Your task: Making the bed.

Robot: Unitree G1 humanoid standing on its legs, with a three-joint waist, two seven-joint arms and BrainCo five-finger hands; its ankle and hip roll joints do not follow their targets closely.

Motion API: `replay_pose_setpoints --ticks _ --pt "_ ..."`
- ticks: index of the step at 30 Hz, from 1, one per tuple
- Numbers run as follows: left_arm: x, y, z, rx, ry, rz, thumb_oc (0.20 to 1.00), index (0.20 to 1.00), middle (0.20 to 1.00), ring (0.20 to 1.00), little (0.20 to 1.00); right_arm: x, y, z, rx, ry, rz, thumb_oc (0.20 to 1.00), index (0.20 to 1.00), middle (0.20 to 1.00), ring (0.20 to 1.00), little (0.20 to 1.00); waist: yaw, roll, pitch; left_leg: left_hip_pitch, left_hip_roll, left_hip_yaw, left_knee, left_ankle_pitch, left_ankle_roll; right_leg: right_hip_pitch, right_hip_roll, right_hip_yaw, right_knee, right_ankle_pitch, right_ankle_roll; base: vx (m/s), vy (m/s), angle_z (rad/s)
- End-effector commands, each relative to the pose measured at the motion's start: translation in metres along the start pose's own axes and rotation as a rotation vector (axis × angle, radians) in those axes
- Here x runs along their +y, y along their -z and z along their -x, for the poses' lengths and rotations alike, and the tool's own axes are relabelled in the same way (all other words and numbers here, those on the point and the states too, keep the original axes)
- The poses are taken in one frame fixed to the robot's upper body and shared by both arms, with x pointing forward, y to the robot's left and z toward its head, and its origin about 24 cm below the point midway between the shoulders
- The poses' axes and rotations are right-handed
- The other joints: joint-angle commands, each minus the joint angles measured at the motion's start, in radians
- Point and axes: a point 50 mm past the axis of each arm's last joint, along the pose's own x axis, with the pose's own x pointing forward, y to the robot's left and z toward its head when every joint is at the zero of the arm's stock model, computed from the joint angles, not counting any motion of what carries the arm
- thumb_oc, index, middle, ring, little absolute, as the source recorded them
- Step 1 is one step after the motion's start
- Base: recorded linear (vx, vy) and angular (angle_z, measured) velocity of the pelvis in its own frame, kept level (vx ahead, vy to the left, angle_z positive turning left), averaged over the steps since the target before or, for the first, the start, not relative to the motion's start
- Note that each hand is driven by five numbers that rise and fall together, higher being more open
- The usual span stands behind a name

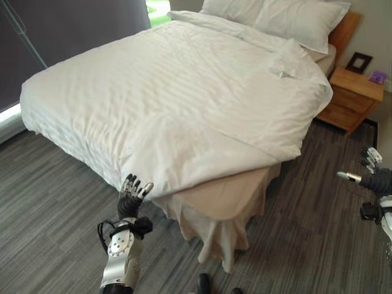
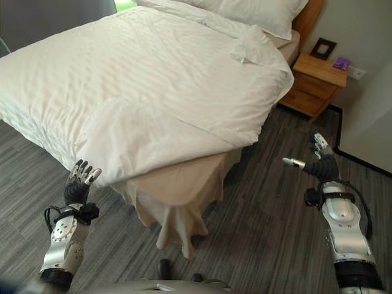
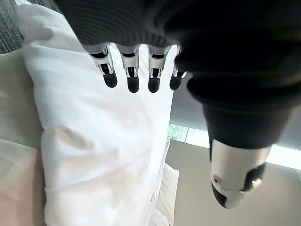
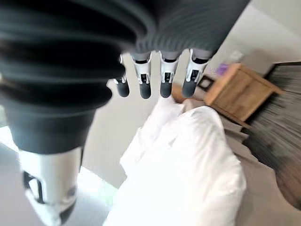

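**Both my hands are hovering open at the foot corner of a made-up bed**

I am looking down at a bed [image 1: 226, 202] with a white duvet [image 1: 177, 92] lying spread across it. The duvet is covering nearly the whole top and is draping over the sides. At the foot corner of the bed nearest me, the duvet's edge is sitting folded back on itself in a thick rounded lip, and below that lip a beige bed skirt [image 1: 223, 229] is hanging down to the grey wood-grain floor [image 1: 55, 202]. A small crease of cloth is standing up on the duvet close to the head end of the bed. Two white pillows [image 1: 288, 18] are lying at the head of the bed, against a wooden headboard [image 1: 344, 27].

My left hand [image 1: 132, 195] is hanging just beside that foot corner, at the duvet's folded lip, fingers straight and spread, gripping nothing. I cannot tell whether the fingertips are touching the cloth.

My right hand [image 2: 320, 158] is hanging over the floor on the other side of the same corner, well apart from the bed, with fingers loosely extended, thumb pointing out, and nothing in its grasp.

Beside the head of the bed, a wooden nightstand [image 1: 352, 98] is carrying a dark picture frame [image 1: 359, 62] and a small purple object [image 1: 378, 77].
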Motion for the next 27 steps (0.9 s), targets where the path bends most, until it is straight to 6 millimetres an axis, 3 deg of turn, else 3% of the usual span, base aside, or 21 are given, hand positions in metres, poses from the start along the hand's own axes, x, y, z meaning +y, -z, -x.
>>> replay_pose_setpoints --ticks 1,4,7,14,20,24,27 --pt "-0.002 -0.019 -0.007 -0.09 0.041 0.006 1.0 1.0 1.0 1.0 1.0 -0.019 -0.024 -0.021 -0.102 0.065 0.018 1.0 1.0 1.0 1.0 1.0 0.056 0.043 -0.022 0.07 0.04 0.0 0.017 -0.083 -0.059 -0.05 0.004 -0.027 0.009 0.062 0.033 0.03 0.041 0.08" --pt "0.004 -0.019 -0.003 -0.081 0.035 0.012 1.0 1.0 1.0 1.0 1.0 -0.021 -0.035 -0.032 -0.124 0.028 0.083 1.0 1.0 1.0 1.0 1.0 0.072 0.036 -0.021 0.067 0.037 -0.01 0.017 -0.083 -0.058 -0.05 0.002 -0.038 0.009 0.062 0.032 0.02 0.029 0.12" --pt "0.012 -0.017 0.001 -0.071 0.038 -0.018 1.0 1.0 1.0 1.0 1.0 -0.015 -0.067 -0.05 -0.214 -0.125 0.273 1.0 1.0 1.0 1.0 1.0 0.096 0.022 -0.017 0.057 0.035 -0.02 0.017 -0.08 -0.061 -0.054 0.001 -0.051 0.009 0.063 0.029 0.01 0.022 0.2" --pt "0.014 -0.008 0.008 -0.025 0.052 -0.009 1.0 1.0 1.0 1.0 1.0 0.001 -0.075 -0.083 -0.166 -0.193 0.372 1.0 1.0 1.0 1.0 1.0 0.133 0.006 -0.011 0.041 0.033 -0.041 0.017 -0.071 -0.066 -0.06 0.001 -0.078 0.009 0.062 0.024 0.0 -0.001 0.08" --pt "0.026 -0.006 0.009 0.005 0.029 -0.03 1.0 1.0 1.0 1.0 1.0 0.016 -0.103 -0.113 -0.19 -0.185 0.528 1.0 1.0 1.0 1.0 1.0 0.179 -0.001 -0.004 0.019 0.028 -0.07 0.017 -0.062 -0.069 -0.069 -0.002 -0.109 0.009 0.06 0.021 0.01 -0.003 0.21" --pt "0.03 -0.021 0.002 -0.044 0.037 -0.044 1.0 1.0 1.0 1.0 1.0 0.022 -0.134 -0.136 -0.212 -0.202 0.812 1.0 1.0 1.0 1.0 1.0 0.215 -0.008 0.017 -0.039 0.021 -0.097 0.017 -0.036 -0.078 -0.111 -0.004 -0.138 0.009 0.068 0.018 -0.04 -0.01 0.09" --pt "0.034 -0.026 -0.001 -0.058 0.028 -0.045 1.0 1.0 1.0 1.0 1.0 0.023 -0.142 -0.146 -0.184 -0.177 0.841 1.0 1.0 1.0 1.0 1.0 0.229 -0.005 0.021 -0.071 0.015 -0.126 0.017 -0.024 -0.083 -0.13 -0.005 -0.167 0.009 0.068 0.017 0.01 -0.016 0.46"
